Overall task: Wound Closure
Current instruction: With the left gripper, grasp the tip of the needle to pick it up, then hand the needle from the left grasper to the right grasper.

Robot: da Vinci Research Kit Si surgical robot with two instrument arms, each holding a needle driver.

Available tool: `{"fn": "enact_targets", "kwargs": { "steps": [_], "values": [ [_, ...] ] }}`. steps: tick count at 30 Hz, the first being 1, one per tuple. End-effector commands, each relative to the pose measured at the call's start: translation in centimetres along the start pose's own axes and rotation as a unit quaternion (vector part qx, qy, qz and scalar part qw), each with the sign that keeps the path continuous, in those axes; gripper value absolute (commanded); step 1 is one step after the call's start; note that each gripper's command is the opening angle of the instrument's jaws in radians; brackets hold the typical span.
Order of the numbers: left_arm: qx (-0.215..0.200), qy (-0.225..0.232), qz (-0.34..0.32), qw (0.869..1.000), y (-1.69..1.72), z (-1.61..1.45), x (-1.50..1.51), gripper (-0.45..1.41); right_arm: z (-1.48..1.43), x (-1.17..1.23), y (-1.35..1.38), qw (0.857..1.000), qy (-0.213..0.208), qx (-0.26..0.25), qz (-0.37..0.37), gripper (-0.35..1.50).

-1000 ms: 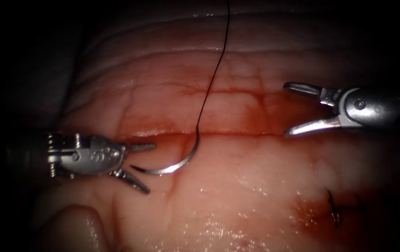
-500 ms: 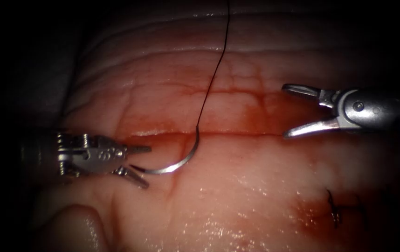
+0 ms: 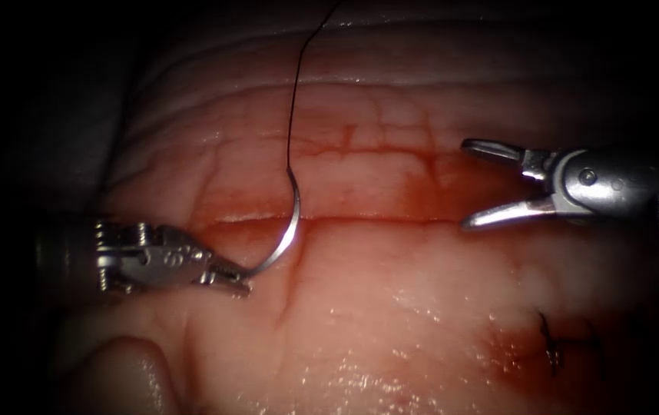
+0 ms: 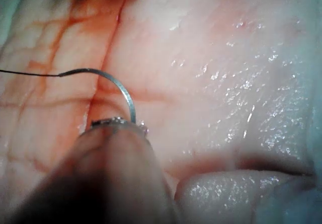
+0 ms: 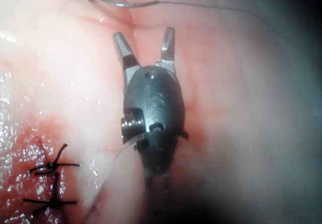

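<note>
My left tool (image 3: 239, 277) is shut on the curved needle (image 3: 289, 229) close to its point, at the left end of the cut (image 3: 391, 220). The needle arcs up from the jaws across the cut and looks free of the tissue (image 3: 391, 307). Dark thread (image 3: 293, 100) runs from the needle's tail up and out of view. My right tool (image 3: 465, 184) hangs open over the right part of the cut and holds nothing. In the left wrist view the needle (image 4: 122, 89) rises from the shut left tool (image 4: 118, 124), with thread (image 4: 30, 74) trailing off. In the right wrist view the right tool (image 5: 144, 34) is spread open.
Dark tied stitches (image 3: 552, 342) sit at the lower right of the tissue, also seen as stitches (image 5: 50, 183) in the right wrist view. Red fluid (image 3: 429, 180) stains the tissue around the cut. A pale fold of tissue (image 3: 122, 376) bulges at the lower left.
My left tool's jaws closed on the needle near its point. The needle swung up from lying flat, its tail and the thread shifting left. The right tool barely moved.
</note>
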Motion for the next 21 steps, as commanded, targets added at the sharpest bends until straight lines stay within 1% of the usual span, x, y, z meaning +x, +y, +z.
{"fn": "enact_targets", "kwargs": {
  "steps": [1, 2, 3, 4, 6, 8, 9, 10, 15, 17, 19, 21],
  "values": [
    [0.002, -0.003, -0.001, 1.000, 0.00, 0.05, 0.03, -0.45, 0.10, -0.05, -0.07, 1.000, -0.001, -0.001, 0.021, 0.86],
    [0.006, -0.002, -0.003, 1.000, 0.00, 0.02, 0.06, -0.45, 0.11, -0.06, -0.08, 0.999, -0.003, 0.000, 0.050, 0.81],
    [0.012, -0.001, -0.006, 1.000, 0.01, -0.02, 0.09, -0.45, 0.12, -0.08, -0.11, 0.995, -0.004, 0.002, 0.102, 0.81],
    [0.017, 0.002, -0.005, 1.000, 0.01, -0.05, 0.12, -0.45, 0.14, -0.08, -0.12, 0.992, -0.005, 0.002, 0.128, 0.81],
    [0.030, 0.010, -0.006, 0.999, 0.01, -0.13, 0.19, -0.45, 0.18, -0.09, -0.15, 0.990, -0.007, -0.004, 0.142, 0.81],
    [0.047, 0.016, -0.004, 0.999, 0.01, -0.20, 0.24, -0.45, 0.22, -0.09, -0.17, 0.986, -0.014, -0.024, 0.166, 0.82],
    [0.059, 0.018, -0.003, 0.998, 0.01, -0.24, 0.28, -0.42, 0.24, -0.09, -0.19, 0.982, -0.018, -0.039, 0.184, 0.86],
    [0.067, 0.021, -0.004, 0.998, 0.02, -0.26, 0.31, -0.38, 0.26, -0.08, -0.20, 0.980, -0.021, -0.048, 0.193, 0.94],
    [0.108, 0.028, 0.001, 0.994, 0.03, -0.35, 0.44, -0.40, 0.36, -0.07, -0.28, 0.959, -0.038, -0.083, 0.268, 1.29],
    [0.119, 0.027, 0.004, 0.992, 0.06, -0.36, 0.48, -0.43, 0.39, -0.07, -0.30, 0.952, -0.050, -0.090, 0.288, 1.34],
    [0.132, 0.017, 0.009, 0.991, 0.08, -0.35, 0.52, -0.43, 0.42, -0.07, -0.31, 0.944, -0.049, -0.096, 0.311, 1.34],
    [0.145, 0.008, 0.011, 0.989, 0.08, -0.33, 0.54, -0.38, 0.43, -0.07, -0.32, 0.936, -0.047, -0.099, 0.334, 1.34]
  ]
}}
